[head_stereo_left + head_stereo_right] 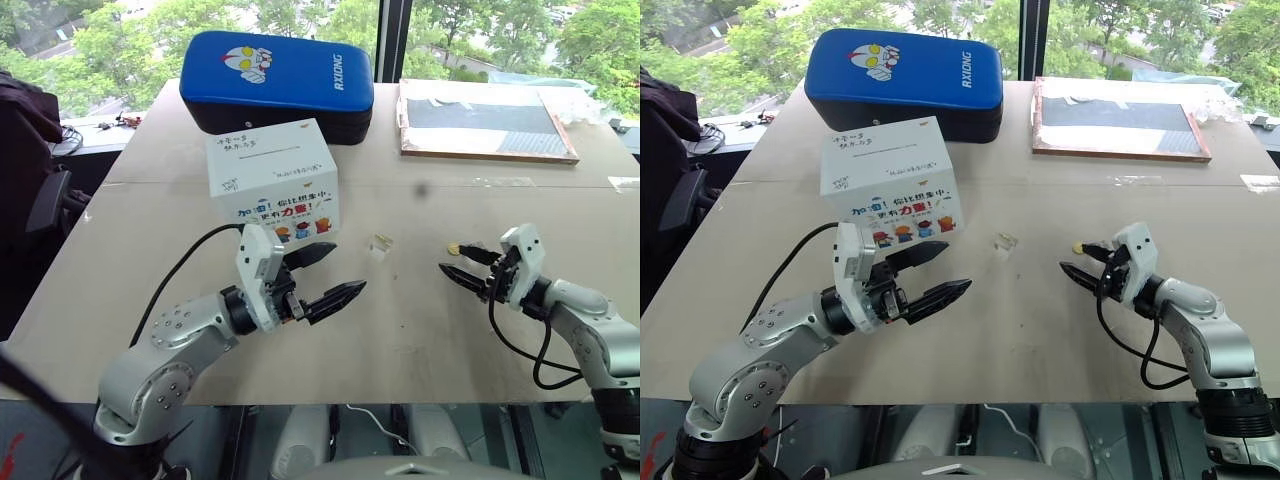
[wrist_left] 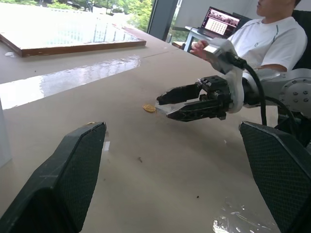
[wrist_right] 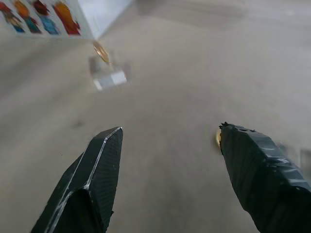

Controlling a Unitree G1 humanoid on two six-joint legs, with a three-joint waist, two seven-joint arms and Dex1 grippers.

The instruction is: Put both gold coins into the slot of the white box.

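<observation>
White box (image 1: 272, 178) taken as reference, standing on the table (image 1: 420, 330). Slot (image 1: 266, 154) is a thin dark line across its top face, with small handwriting around it, too small to read. Its front face carries cartoon children and red-and-blue Chinese lettering.

Left gripper (image 1: 322, 276) hovers just in front of the box, fingers spread wide, nothing between them.

Behind the box: blue padded case (image 1: 277, 82) with a cartoon face, side printed "RXIONG".

Right of the box, near its front corner: small clear holder (image 1: 379, 246) with one gold coin (image 3: 100, 51) standing in it.

Further right: second gold coin (image 1: 453, 248) lies flat on the table, just beside the tips of the right gripper (image 1: 462, 264), not held. Fingers are parted and empty.
</observation>
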